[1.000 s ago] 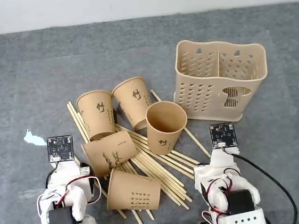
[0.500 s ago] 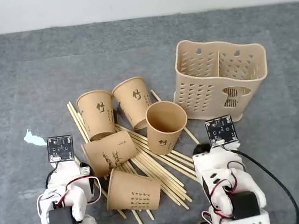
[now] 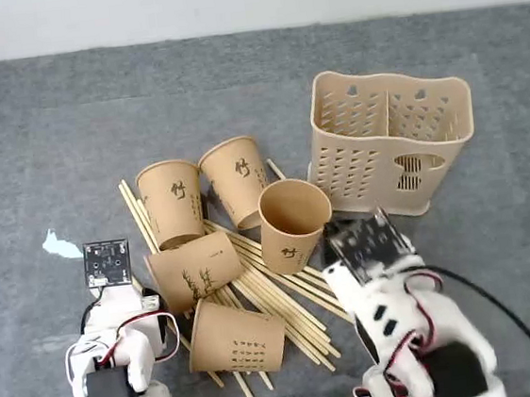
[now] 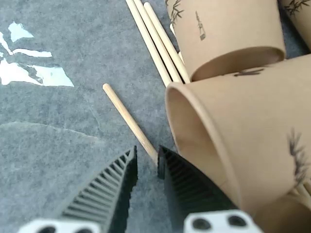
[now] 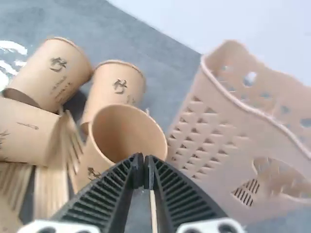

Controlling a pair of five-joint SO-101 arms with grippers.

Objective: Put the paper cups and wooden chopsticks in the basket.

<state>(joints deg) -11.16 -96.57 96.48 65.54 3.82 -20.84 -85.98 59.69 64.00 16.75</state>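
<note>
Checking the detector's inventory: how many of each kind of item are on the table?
Paper cups: 5
Basket: 1
Wooden chopsticks: a pile, too overlapped to count
Total without the chopsticks: 6

Soft even light, faint shadows

- Right arm (image 3: 407,330) tilted left; upright paper cup (image 3: 293,222) just ahead-left of its jaws, basket (image 3: 391,138) ahead-right.
- Left arm (image 3: 117,342): four lying cups (image 3: 200,270) and chopsticks (image 3: 291,308) ahead-right of its jaws.
</note>
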